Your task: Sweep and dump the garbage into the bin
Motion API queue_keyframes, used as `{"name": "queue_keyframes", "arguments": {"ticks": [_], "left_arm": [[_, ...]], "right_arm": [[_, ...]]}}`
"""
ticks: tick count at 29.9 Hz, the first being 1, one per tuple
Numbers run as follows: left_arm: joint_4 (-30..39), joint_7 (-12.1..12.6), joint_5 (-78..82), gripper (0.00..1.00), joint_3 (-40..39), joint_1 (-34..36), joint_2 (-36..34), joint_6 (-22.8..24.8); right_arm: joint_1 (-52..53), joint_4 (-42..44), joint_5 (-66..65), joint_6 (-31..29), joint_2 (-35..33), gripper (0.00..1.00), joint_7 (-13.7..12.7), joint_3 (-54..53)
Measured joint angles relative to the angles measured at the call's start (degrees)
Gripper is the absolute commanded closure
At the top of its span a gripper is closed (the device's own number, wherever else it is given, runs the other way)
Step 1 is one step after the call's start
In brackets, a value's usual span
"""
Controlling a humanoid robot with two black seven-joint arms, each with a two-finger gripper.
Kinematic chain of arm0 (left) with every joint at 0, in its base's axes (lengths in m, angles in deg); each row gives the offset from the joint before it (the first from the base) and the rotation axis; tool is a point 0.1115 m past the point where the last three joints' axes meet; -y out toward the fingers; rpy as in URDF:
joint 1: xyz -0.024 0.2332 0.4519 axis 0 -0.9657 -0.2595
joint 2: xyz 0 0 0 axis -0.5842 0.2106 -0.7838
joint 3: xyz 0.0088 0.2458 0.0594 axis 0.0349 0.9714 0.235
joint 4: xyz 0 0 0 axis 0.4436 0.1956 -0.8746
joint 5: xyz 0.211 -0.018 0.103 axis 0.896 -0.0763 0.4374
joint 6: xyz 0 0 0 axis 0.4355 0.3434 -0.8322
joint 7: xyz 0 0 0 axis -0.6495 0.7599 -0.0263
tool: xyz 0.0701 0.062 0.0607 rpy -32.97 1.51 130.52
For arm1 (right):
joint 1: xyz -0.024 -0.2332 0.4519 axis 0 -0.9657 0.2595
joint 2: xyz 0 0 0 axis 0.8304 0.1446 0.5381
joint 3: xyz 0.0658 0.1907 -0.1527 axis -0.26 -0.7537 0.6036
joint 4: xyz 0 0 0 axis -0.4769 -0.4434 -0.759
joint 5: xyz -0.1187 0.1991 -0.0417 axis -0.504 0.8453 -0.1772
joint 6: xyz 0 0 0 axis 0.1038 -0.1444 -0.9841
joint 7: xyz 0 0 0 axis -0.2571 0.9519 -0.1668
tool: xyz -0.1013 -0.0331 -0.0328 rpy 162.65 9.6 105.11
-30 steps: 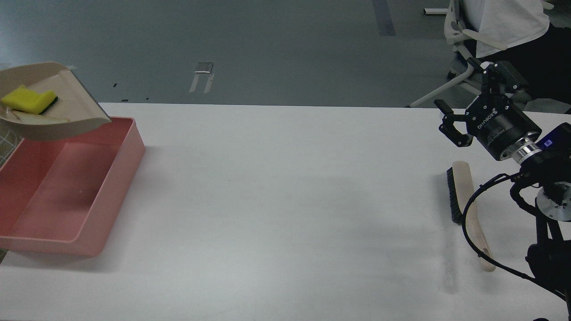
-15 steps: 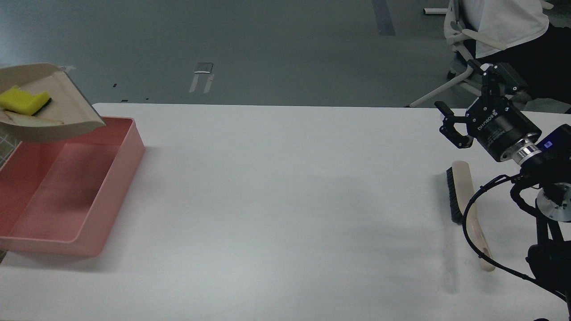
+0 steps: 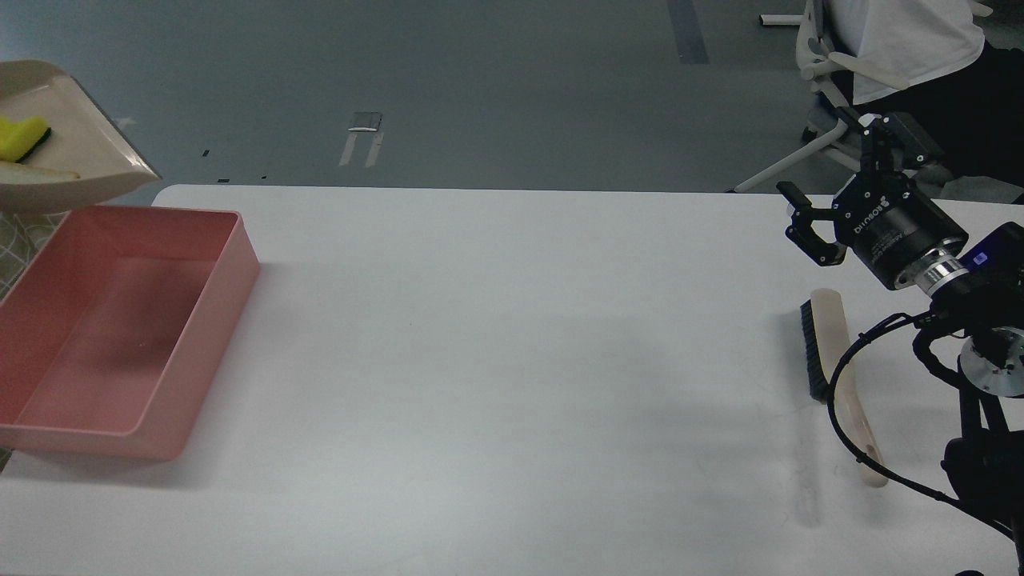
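The right claw is spread wide and holds nothing, up over the table's far right corner, above the brush. The left claw is out of sight. The yellow scrap and pale scrap lie in the dustpan, held up past the far left corner, behind the pink bin.

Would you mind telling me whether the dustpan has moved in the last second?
Yes. The dustpan has moved up and to the left, no longer overlapping the pink bin, which has stayed put.
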Motion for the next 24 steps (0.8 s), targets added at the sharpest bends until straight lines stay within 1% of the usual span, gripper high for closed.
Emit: {"name": "queue_keyframes", "arguments": {"ticks": [6,9,24], "left_arm": [[0.03,0.00,0.31,0.82,-0.18,-0.01,-0.39,0.00],[0.03,0.00,0.42,0.79,-0.18,-0.10,-0.40,0.00],[-0.12,0.00,1.50,0.78,-1.23,-0.20,-0.23,0.00]], "right_arm": [[-0.12,0.10,0.00,0.00,-0.10,0.00,0.00,0.00],[-0.39,0.11,0.00,0.00,-0.10,0.00,0.00,0.00],[-0.51,0.17,0.00,0.00,-0.19,0.00,0.00,-0.02]]}}
